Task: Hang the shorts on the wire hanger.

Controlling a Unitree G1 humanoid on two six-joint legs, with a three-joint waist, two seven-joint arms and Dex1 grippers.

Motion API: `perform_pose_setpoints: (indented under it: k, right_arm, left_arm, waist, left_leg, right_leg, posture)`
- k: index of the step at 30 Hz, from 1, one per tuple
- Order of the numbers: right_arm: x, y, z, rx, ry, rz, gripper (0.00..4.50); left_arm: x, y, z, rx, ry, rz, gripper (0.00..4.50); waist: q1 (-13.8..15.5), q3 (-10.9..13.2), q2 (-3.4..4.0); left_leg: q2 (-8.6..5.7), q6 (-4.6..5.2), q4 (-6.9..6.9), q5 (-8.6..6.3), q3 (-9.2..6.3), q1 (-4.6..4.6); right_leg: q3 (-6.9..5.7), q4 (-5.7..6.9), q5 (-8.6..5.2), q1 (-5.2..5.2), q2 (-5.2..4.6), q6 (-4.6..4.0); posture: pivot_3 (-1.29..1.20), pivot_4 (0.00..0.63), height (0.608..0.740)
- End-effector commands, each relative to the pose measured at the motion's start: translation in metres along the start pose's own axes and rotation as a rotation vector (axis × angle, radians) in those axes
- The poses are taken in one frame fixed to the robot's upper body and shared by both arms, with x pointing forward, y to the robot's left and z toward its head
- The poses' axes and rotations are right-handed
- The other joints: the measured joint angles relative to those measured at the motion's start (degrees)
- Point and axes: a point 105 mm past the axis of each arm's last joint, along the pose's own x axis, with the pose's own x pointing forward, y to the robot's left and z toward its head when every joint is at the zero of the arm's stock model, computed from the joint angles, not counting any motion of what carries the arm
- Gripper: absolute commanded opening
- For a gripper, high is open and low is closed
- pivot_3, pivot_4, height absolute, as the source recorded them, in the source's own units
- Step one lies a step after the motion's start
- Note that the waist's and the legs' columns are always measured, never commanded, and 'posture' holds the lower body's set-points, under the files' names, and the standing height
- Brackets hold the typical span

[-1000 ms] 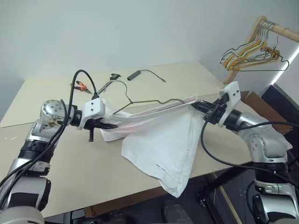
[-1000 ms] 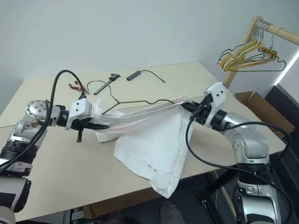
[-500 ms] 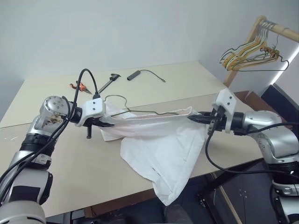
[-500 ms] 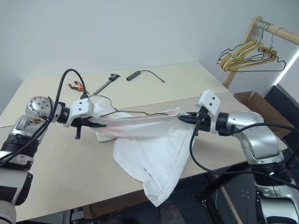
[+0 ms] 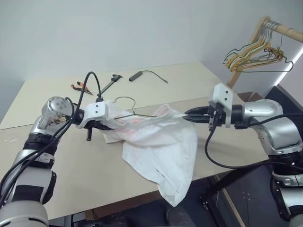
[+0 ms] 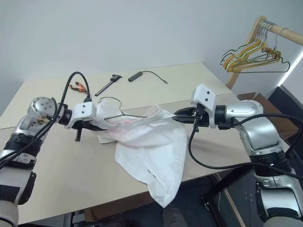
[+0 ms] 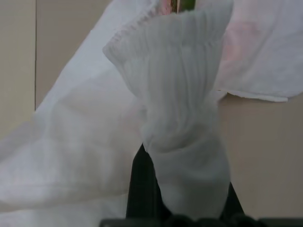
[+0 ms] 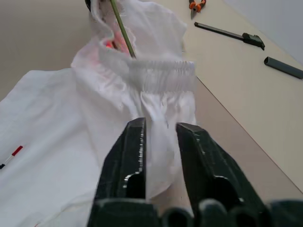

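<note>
Left pincer [image 5: 108,126]: clamped on the gathered waistband of the shorts [image 5: 158,149], above the near-left part of the bench [image 5: 71,175]; in the left wrist view the bunched elastic rises from between its black fingers [image 7: 142,189]. It grips the same end of the fabric as a second ago. Behind it on the bench lie orange-handled pliers [image 5: 80,86], a black caliper-like tool [image 5: 110,81] and a black cable with a cylindrical plug [image 5: 137,74].

Centre: the wire hanger [image 5: 128,106] runs into the waistband, its curved hook standing free above the cloth. A second ago the waistband was stretched taut between both pincers; it now sags in loose folds, and the legs of the shorts drape over the front edge of the bench.

Right pincer [image 5: 191,113]: a second ago closed on the far end of the waistband, its fingers [image 8: 130,156] now stand slightly apart, with a fold of white fabric lying loose between them.

Far right: a bunch of yellow and tan hangers [image 5: 251,52] hangs on a wooden rail [image 5: 279,29].
</note>
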Motion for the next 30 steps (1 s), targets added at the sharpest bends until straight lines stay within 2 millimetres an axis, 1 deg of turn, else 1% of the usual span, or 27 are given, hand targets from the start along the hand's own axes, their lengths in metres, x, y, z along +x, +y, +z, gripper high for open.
perform_pose_setpoints:
  k: [1, 6, 7, 10, 12, 15, 17, 19, 22, 26, 29, 30]
  right_arm:
    - [-0.009, -0.003, 0.008, -0.022, -0.019, -0.024, 2.46]
    - [-0.014, -0.008, 0.008, -0.009, -0.026, -0.066, 4.2]
    - [-0.015, -0.009, 0.009, -0.009, -0.033, -0.07, 4.47]
    - [-0.015, -0.009, 0.017, -0.015, -0.057, -0.072, 4.47]
    - [-0.012, -0.005, 0.024, -0.028, -0.061, -0.046, 4.47]
    - [0.0, -0.007, 0.017, -0.017, 0.054, -0.027, 4.47]
    - [0.008, -0.013, 0.01, -0.001, 0.166, -0.037, 4.47]
    - [0.015, -0.018, 0.011, -0.013, 0.228, -0.035, 4.47]
    - [0.025, -0.019, 0.016, -0.033, 0.282, -0.001, 4.47]
    - [0.039, -0.028, 0.0, -0.039, 0.401, -0.001, 4.47]
    - [0.05, -0.024, -0.009, -0.036, 0.436, 0.051, 4.47]
    - [0.057, -0.022, -0.011, -0.039, 0.446, 0.073, 4.47]
  left_arm:
    - [-0.009, 0.011, 0.012, 0.042, -0.016, 0.036, 0.0]
    - [-0.008, 0.015, 0.015, 0.047, -0.022, 0.042, 0.0]
    - [-0.008, 0.015, 0.015, 0.048, -0.025, 0.043, 0.0]
    - [-0.007, 0.017, 0.018, 0.05, -0.035, 0.045, 0.0]
    - [-0.006, 0.019, 0.022, 0.057, -0.043, 0.047, 0.0]
    - [-0.005, 0.022, 0.026, 0.067, -0.053, 0.049, 0.0]
    - [-0.005, 0.022, 0.029, 0.075, -0.059, 0.047, 0.0]
    - [-0.005, 0.024, 0.032, 0.082, -0.065, 0.049, 0.0]
    - [-0.005, 0.025, 0.036, 0.088, -0.081, 0.054, 0.0]
    - [-0.003, 0.025, 0.043, 0.104, -0.105, 0.053, 0.0]
    - [-0.003, 0.024, 0.046, 0.107, -0.116, 0.053, 0.0]
    - [-0.002, 0.024, 0.046, 0.109, -0.117, 0.052, 0.0]
  waist:
    - [0.0, 0.0, 0.0]
    - [0.0, 0.0, 0.0]
    - [0.0, 0.0, 0.0]
    - [-0.1, 0.0, 0.0]
    - [-0.1, 0.0, 0.0]
    - [-0.3, 0.0, 0.0]
    - [-0.6, 0.0, 0.0]
    - [-0.7, 0.0, 0.0]
    - [-1.1, 0.0, 0.01]
    - [-1.4, 0.0, 0.01]
    - [-1.5, 0.0, 0.01]
    - [-1.5, 0.0, 0.01]
  left_leg:
    - [0.0, 0.0, 0.0, 0.0, 0.0, 0.01]
    - [0.0, 0.0, 0.0, 0.0, 0.01, 0.01]
    - [0.0, 0.0, 0.0, 0.0, 0.01, 0.01]
    - [0.0, 0.01, 0.0, 0.0, 0.01, 0.0]
    - [0.0, 0.0, 0.0, 0.0, 0.01, 0.01]
    - [0.0, 0.0, 0.01, 0.0, 0.02, 0.01]
    - [0.0, 0.0, 0.02, 0.0, 0.03, 0.03]
    - [0.01, 0.0, 0.02, 0.0, 0.02, 0.02]
    - [0.0, 0.01, 0.01, 0.0, 0.03, -0.06]
    - [0.0, 0.01, 0.02, 0.0, 0.0, -0.13]
    - [0.0, 0.01, 0.03, 0.0, -0.02, -0.15]
    - [-0.01, 0.01, 0.02, 0.0, -0.01, -0.16]
  right_leg:
    - [0.0, 0.0, 0.0, 0.01, -0.01, 0.0]
    - [0.0, 0.01, 0.0, 0.0, 0.0, 0.0]
    - [0.0, 0.0, 0.0, 0.0, 0.0, 0.0]
    - [0.0, 0.01, 0.0, 0.0, 0.0, 0.0]
    - [0.0, 0.01, 0.0, 0.0, 0.0, 0.0]
    - [0.02, 0.03, 0.0, -0.02, 0.0, 0.0]
    - [0.03, 0.04, 0.0, -0.01, 0.0, 0.0]
    - [0.03, 0.06, 0.0, -0.03, 0.0, 0.0]
    - [0.02, 0.08, 0.0, -0.1, -0.01, 0.0]
    - [-0.01, 0.17, 0.01, -0.12, -0.02, 0.0]
    - [-0.05, 0.18, 0.01, -0.12, -0.03, 0.0]
    - [-0.04, 0.19, 0.01, -0.13, -0.03, 0.0]
  posture:
    - [-0.19, 0.0, 0.74]
    - [-0.2, 0.0, 0.74]
    - [-0.2, 0.0, 0.74]
    - [-0.2, 0.0, 0.74]
    - [-0.2, 0.0, 0.74]
    - [-0.2, 0.0, 0.74]
    - [-0.2, 0.0, 0.74]
    - [-0.2, 0.0, 0.74]
    - [-0.2, 0.0, 0.74]
    - [-0.19, 0.0, 0.74]
    - [-0.19, 0.0, 0.74]
    - [-0.19, 0.0, 0.74]
